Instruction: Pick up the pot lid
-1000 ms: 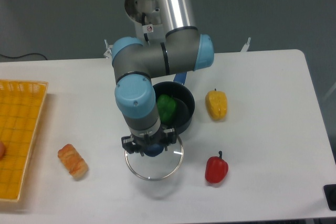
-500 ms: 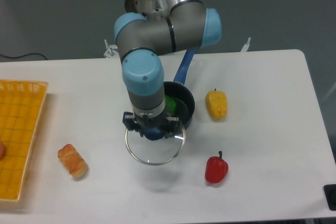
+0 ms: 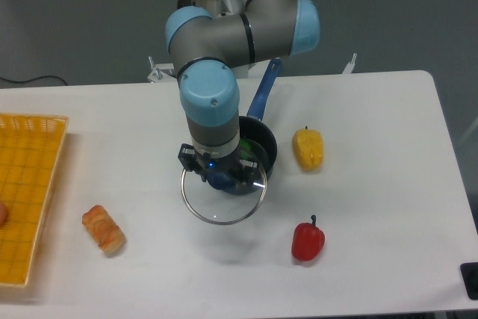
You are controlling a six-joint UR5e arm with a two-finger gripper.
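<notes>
- Close to the near edge of the worktop (image 3: 373,184), right of its middle as the camera sees it, lies a red vegetable (image 3: 308,241). If the lid goes down on that side, its rim could catch the stem and roll the thing away.
- Towards the near left corner, beside the crate (image 3: 46,198), sits a brown roll (image 3: 104,228). It is well apart from the lid, so only a wide swing leftwards should threaten it.
- The pot lid (image 3: 223,220) is in the air over the middle of the worktop, on the near side of the pot. Its clear glass could hide how close the rim is to things, and a quick turn might make it tip about its knob (image 3: 221,180).
- The gripper (image 3: 218,169) appears clamped on that knob. The contact is partly hidden; a shallow or off-centre hold could let the smooth knob slip.
- Just behind, the black pot (image 3: 273,144) overlaps the lid in view. I cannot tell the gap; moving back too low could knock its wall.
- Farther off, the blue handle (image 3: 264,91) points towards the far edge. The arm could snag it and spin the pot.
</notes>
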